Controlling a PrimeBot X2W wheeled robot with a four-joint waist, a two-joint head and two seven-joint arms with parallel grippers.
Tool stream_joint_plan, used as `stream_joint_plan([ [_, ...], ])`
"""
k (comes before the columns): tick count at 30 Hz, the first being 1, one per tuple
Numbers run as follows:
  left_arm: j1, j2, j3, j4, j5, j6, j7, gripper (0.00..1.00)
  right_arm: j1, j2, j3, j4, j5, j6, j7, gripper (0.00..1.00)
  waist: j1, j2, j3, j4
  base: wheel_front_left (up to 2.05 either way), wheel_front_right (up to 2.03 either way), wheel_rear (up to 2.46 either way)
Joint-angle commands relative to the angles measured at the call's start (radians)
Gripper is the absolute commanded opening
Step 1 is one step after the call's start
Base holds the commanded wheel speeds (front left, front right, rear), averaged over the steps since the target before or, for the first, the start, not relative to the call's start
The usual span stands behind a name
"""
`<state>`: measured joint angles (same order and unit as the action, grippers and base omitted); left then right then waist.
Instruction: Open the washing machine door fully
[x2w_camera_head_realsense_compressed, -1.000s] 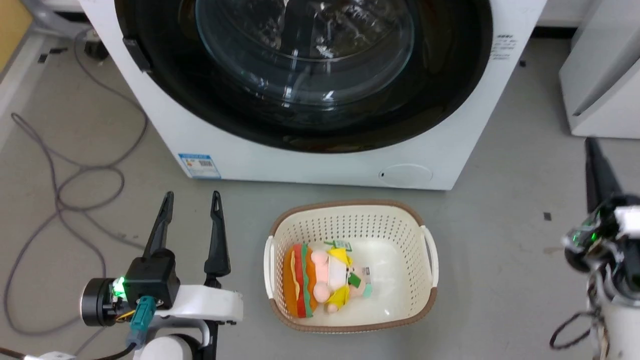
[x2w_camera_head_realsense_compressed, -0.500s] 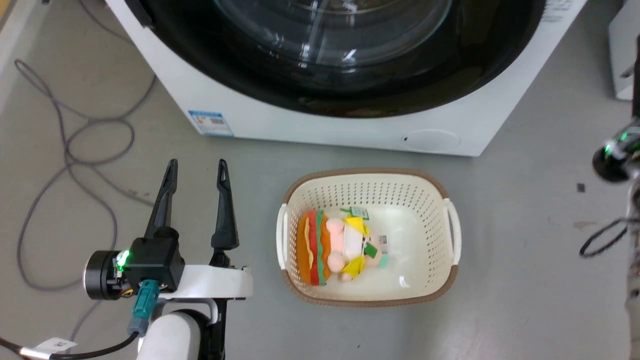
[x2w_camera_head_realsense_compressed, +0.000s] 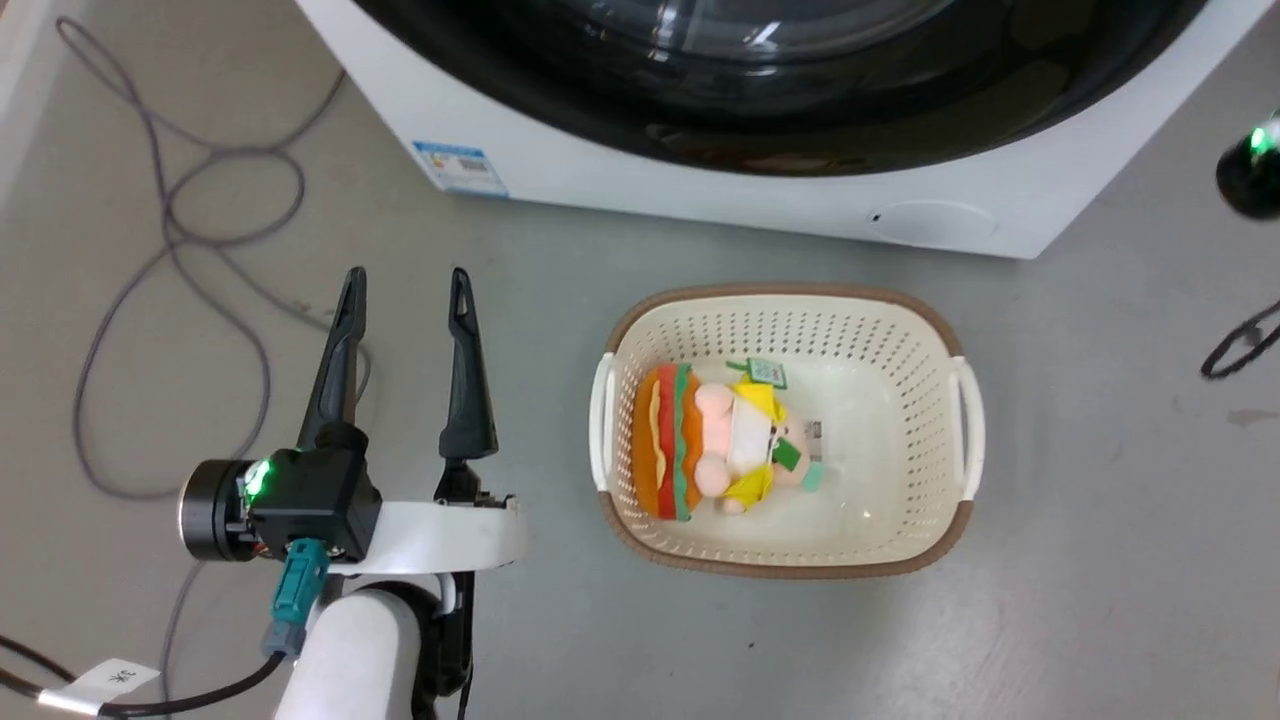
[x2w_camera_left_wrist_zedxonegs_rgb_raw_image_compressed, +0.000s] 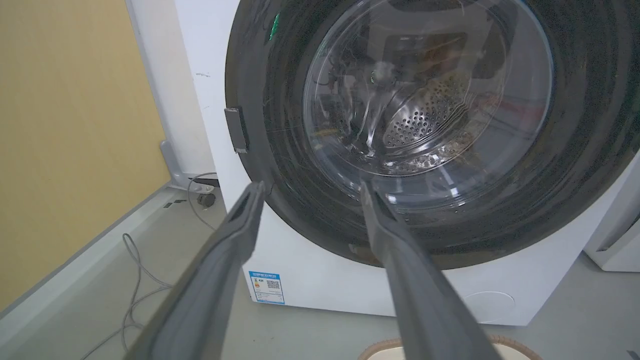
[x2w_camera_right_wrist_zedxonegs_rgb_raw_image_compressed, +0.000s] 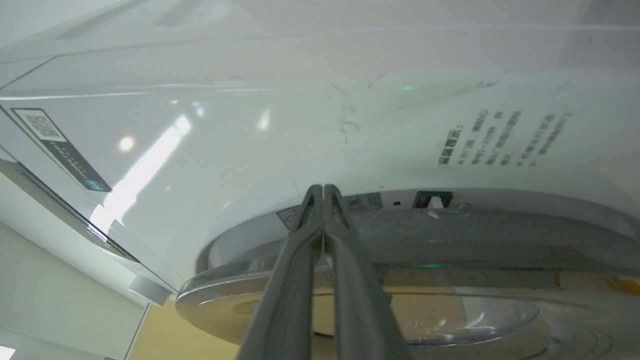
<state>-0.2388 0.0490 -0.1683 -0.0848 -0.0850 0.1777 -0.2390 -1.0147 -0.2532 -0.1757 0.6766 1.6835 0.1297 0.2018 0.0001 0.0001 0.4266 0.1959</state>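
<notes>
Large round glossy black washing machine door (x2w_camera_head_realsense_compressed: 790, 120) at twelve o'clock on the big white washing machine (x2w_camera_head_realsense_compressed: 700, 195), left end effector (x2w_camera_head_realsense_compressed: 407, 278) at seven o'clock — spread wide, right end effector (x2w_camera_right_wrist_zedxonegs_rgb_raw_image_compressed: 322, 189) — pinched together, empty.

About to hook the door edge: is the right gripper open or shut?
Shut. In the right wrist view the right gripper has its fingers pressed together to the tips, nothing between them, aimed at the washing machine.

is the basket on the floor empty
No, a burger-shaped plush toy lies inside the basket.
</notes>
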Motion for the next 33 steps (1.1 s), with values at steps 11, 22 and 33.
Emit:
stream_joint_plan([
  [11, -0.042, 0.001, -0.020, -0.014, -0.015, 0.028, -0.023, 1.00, -0.101, -0.028, 0.042, 0.066, 0.062, 0.001, 0.084, 0.00, -0.0001, -0.0001, 0.049, 0.038, 0.00, 0.00, 0.00],
  [22, -0.039, 0.001, -0.015, -0.002, -0.012, 0.022, -0.023, 1.00, -0.042, -0.021, 0.126, 0.060, -0.026, 0.001, 0.162, 0.00, -0.0001, -0.0001, 0.025, 0.026, 0.00, 0.00, 0.00],
  [33, -0.006, 0.001, -0.005, 0.017, -0.005, 0.012, -0.023, 1.00, 0.050, -0.008, 0.170, 0.044, -0.058, 0.001, 0.234, 0.00, -0.0001, -0.0001, -0.045, 0.003, 0.00, 0.00, 0.00],
])
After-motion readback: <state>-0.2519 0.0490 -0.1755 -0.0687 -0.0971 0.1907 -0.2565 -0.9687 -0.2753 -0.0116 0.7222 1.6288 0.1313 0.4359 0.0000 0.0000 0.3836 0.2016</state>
